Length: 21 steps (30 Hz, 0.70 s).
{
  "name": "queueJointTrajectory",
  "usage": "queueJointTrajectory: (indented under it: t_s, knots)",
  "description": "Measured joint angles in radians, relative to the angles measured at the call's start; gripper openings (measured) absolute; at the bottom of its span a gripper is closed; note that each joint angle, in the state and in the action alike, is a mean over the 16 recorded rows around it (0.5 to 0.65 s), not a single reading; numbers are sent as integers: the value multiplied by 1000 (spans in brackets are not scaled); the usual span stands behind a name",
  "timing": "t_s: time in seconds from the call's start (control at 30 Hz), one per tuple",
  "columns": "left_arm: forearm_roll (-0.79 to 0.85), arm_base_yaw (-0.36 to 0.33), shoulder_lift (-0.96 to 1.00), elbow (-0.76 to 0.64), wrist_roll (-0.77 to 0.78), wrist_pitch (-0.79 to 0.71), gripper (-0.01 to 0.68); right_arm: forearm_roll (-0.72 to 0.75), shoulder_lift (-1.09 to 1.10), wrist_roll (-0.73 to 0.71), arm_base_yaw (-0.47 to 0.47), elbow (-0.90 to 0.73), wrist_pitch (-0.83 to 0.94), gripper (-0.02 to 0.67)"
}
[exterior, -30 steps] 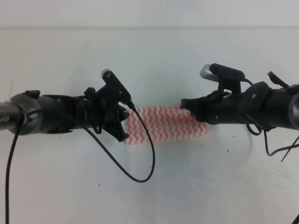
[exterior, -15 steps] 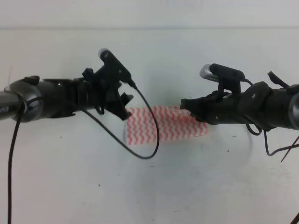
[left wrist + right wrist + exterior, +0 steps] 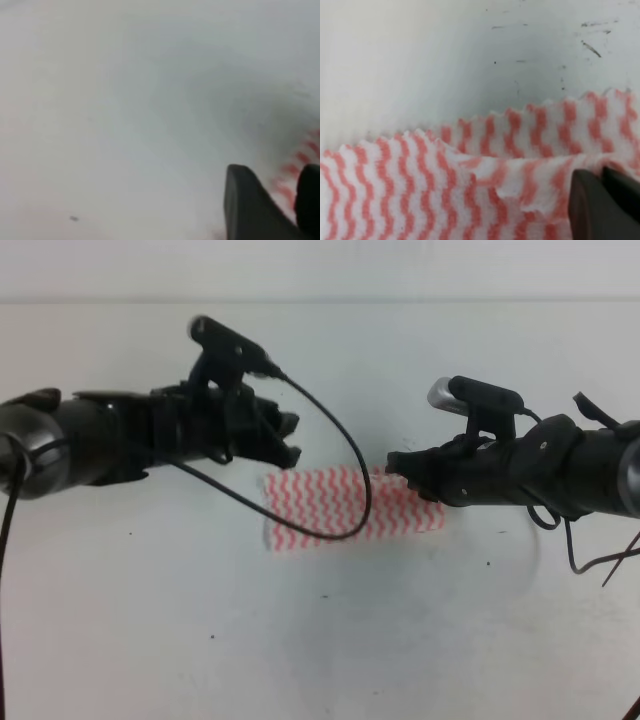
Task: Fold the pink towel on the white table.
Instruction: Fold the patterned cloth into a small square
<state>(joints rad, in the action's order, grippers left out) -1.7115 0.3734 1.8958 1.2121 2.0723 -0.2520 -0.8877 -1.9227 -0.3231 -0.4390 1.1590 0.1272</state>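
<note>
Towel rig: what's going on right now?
Two arms are folding a pink towel on a white table. The towel lies flat as a folded strip between them. The right pincer sits at the towel's right end; its wrist view shows the fingertips together on a raised fold of cloth, so it appears to be gripping it. The left pincer hovers above the towel's upper left corner, holding nothing; whether its jaws are open is unclear.
</note>
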Motion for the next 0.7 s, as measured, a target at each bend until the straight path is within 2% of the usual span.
queueJointTrajectory:
  t_s: [0.17, 0.37, 0.7]
  knots:
    - [23, 0, 7, -43, -42, -52, 98, 3, 1, 0, 0, 0, -1, -17]
    - [38, 0, 43, -75, -45, -71, 36, 9, 0, 0, 0, 0, -1, -17]
    - [35, 0, 106, -77, -43, -29, 12, 15, -1, 1, 0, 0, 3, -17]
